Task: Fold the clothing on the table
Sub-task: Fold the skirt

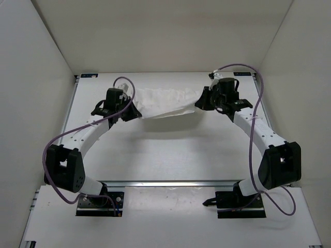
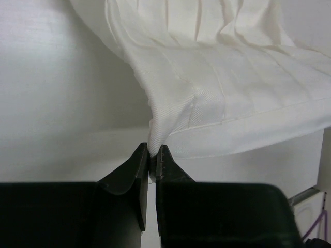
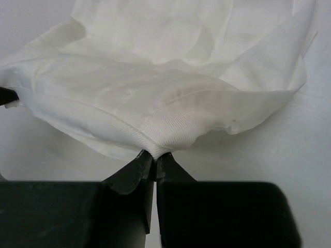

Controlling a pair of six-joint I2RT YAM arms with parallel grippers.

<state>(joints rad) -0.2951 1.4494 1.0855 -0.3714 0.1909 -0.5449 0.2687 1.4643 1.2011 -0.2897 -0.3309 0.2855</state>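
clothing (image 1: pixel 166 101) stretches left-right between left claw (image 1: pixel 132 111) and right claw (image 1: pixel 199 103).

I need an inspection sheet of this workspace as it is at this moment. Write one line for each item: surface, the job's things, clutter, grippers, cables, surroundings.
Surface: white table, matte, with an aluminium rail along the near edge.
Job's things: white clothing, wrinkled, stretched between the two grippers at the far side of the table.
Clutter: nothing seen.
Grippers: left gripper shut on an edge of the clothing; right gripper shut on a hemmed edge of it.
Cables: purple cables, one looping above the left wrist, one arching over the right wrist; neither touches the clothing.
Surroundings: plain white walls on three sides.
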